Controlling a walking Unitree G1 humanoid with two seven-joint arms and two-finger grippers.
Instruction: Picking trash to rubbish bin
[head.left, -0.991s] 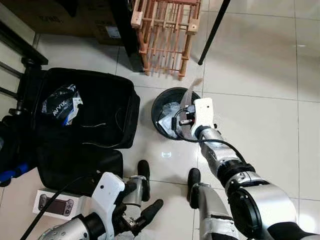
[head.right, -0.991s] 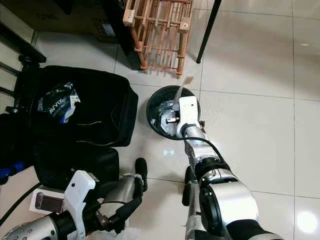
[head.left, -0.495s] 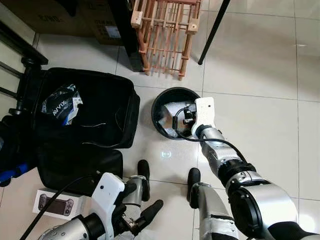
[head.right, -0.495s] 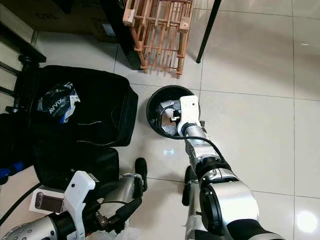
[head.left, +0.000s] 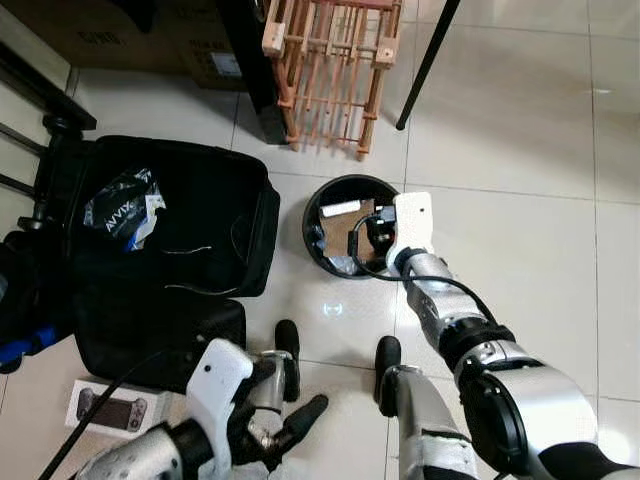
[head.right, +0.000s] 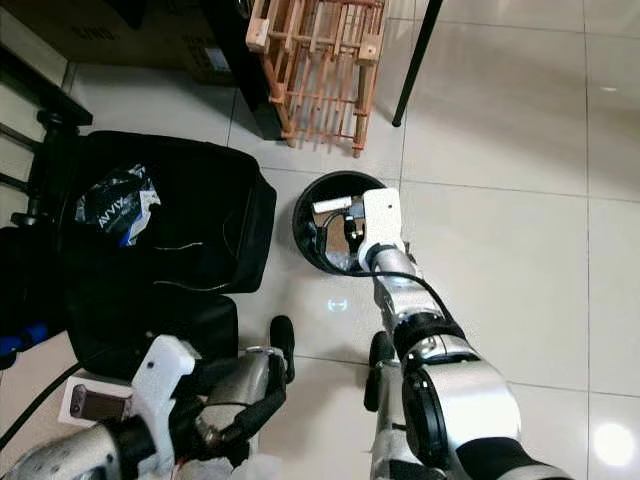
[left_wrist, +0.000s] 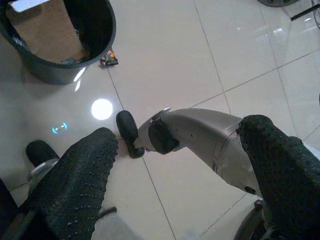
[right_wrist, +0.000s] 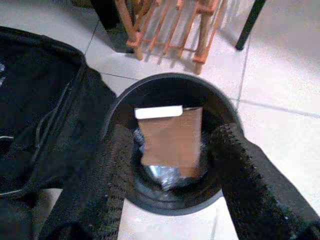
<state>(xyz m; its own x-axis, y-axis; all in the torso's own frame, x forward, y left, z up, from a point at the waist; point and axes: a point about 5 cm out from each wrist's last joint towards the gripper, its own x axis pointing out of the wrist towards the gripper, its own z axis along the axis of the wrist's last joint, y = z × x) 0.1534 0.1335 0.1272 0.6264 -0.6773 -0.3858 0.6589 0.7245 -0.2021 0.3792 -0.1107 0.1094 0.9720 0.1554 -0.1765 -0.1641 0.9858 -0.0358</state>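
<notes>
As seen from the robot's head, looking down at a tiled floor, largest thing first:

Suitcase: black suitcase (head.left: 170, 240) lying open on the left, a dark printed bag (head.left: 122, 207) in its far corner; it sits just left of the bin, likely only stored there.

Wooden rack: slatted rack (head.left: 330, 70) on the far side, beyond the bin.

Rubbish bin: round black rubbish bin (right_wrist: 170, 145) mid-scene, between suitcase and right arm, mouth up to take what is dropped.

Trash: brown cardboard piece (right_wrist: 172, 135) with a white strip on its far edge, lying loose inside the bin on crumpled silvery waste.

Right gripper: right gripper (right_wrist: 175, 165) poised over the bin's near rim, fingers (right_wrist: 112, 170) spread wide with nothing between them; I judge the drop is made.

Left gripper: left gripper (left_wrist: 175, 150) low and near by the robot's feet, fingers apart and empty, apparently idle.

Small box: white device box (head.left: 108, 408) at near left.

Scrap: small wrapper (left_wrist: 108, 58) on the floor just beside the bin, possibly the next pick.
</notes>
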